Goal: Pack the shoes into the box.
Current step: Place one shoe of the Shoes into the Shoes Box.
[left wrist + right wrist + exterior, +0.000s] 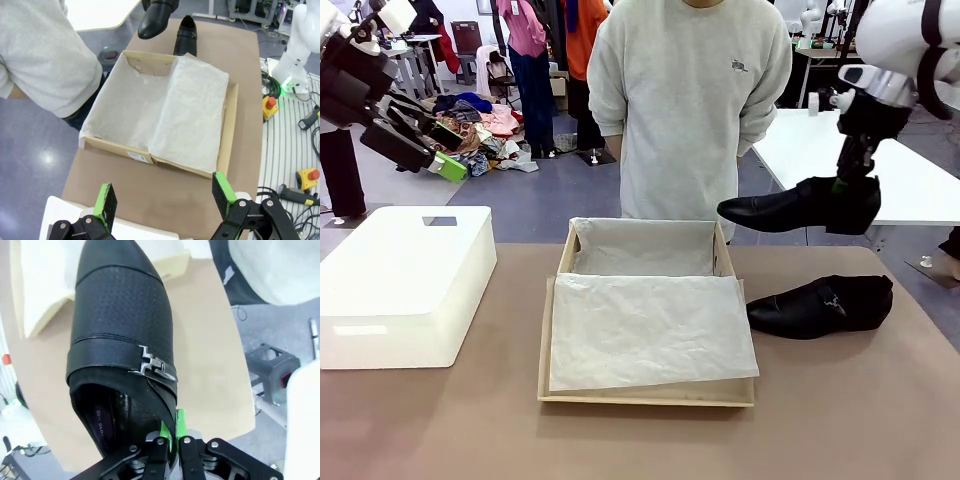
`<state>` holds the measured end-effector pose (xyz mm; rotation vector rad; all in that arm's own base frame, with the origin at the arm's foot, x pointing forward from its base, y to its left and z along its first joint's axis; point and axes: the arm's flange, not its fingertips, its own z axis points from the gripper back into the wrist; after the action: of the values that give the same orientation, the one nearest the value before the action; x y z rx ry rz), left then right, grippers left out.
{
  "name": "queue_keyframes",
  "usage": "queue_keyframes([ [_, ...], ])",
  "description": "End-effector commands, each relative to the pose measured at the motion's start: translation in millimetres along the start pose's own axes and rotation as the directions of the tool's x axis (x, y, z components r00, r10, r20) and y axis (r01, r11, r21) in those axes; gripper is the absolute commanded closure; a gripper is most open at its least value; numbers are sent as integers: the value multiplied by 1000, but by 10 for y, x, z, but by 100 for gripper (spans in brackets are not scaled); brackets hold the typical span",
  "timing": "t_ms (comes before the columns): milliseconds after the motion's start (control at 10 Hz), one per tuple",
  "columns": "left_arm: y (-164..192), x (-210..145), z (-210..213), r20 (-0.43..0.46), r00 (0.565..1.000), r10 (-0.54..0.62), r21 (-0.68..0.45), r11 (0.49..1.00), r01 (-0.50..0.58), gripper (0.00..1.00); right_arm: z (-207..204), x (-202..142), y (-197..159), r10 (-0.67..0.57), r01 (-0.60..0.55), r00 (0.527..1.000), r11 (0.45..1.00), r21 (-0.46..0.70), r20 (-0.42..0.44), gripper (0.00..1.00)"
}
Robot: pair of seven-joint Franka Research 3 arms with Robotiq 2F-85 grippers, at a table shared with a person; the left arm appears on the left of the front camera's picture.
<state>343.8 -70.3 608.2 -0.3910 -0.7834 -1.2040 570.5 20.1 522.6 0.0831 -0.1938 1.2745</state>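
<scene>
Our right gripper (172, 432) pinches the heel collar of one glossy black shoe (790, 208), smooth leather with a perforated vamp and a small metal buckle. It hangs level above the brown table (840, 420), just right of the tan cardboard box (548, 340), its pointed toe toward our left. The other shoe (820, 305) lies beneath it, its toe also leftward. Crinkled white tissue paper (650, 330) lines the box. Our left gripper (165, 200) is spread wide and empty.

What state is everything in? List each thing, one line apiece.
box: open, lined with tissue paper, no shoe inside.
lifted shoe: held in the air above the table.
second shoe: lying on the table beside the box.
left gripper: open, holding nothing.
right gripper: shut on the lifted shoe.
</scene>
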Motion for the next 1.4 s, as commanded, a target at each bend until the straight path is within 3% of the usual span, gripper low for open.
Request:
queue_keyframes([
  [0, 3, -1, 2, 13, 1000, -9, -9, 1000, 9, 0, 91, 354, 110, 8, -9, 998, 1000, -8, -56, 100],
  [600, 3, -1, 2, 13, 1000, -9, -9, 1000, 9, 0, 24, 1430, 448, 171, -164, 982, 982, 91, -83, 100],
  [1300, 3, -1, 2, 13, 1000, -9, -9, 1000, 9, 0, -84, 1417, 581, 204, -198, 978, 975, 99, -47, 100],
])
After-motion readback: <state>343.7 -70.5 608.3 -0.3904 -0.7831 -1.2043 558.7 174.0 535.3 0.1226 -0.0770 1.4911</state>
